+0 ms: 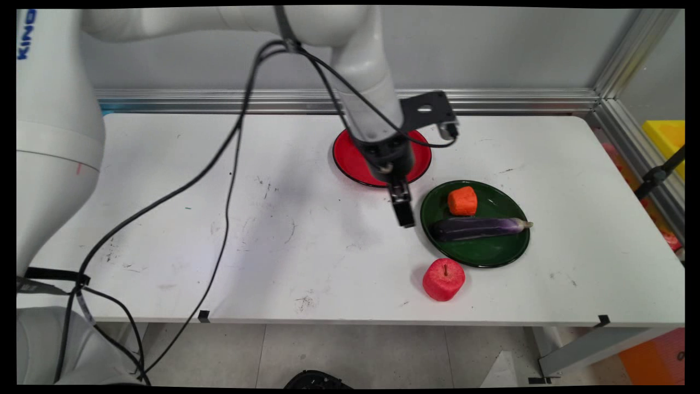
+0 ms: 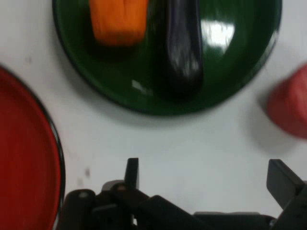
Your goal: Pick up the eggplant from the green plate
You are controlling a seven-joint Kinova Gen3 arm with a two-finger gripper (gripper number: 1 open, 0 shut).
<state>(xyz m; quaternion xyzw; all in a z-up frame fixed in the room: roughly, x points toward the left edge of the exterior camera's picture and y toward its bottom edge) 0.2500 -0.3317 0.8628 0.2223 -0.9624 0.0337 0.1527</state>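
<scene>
A: Where did the black two-finger gripper (image 1: 405, 214) hang?

B: Low over bare white table (image 1: 219, 219), between the glossy red round plate (image 1: 350, 158) toward the far edge and the dark green round plate (image 1: 486, 251); its fingers (image 2: 132, 171) were spread apart, holding nothing.

A: And the food pieces?

B: An orange carrot chunk (image 1: 462, 201) and a purple eggplant (image 1: 476, 228) lay side by side on the green plate; a red apple (image 1: 443, 279) stood off the plate, near the table's front edge.

Only blue lettering — "KINO", cut off at the frame edge — on the white arm link (image 1: 33, 82).
</scene>
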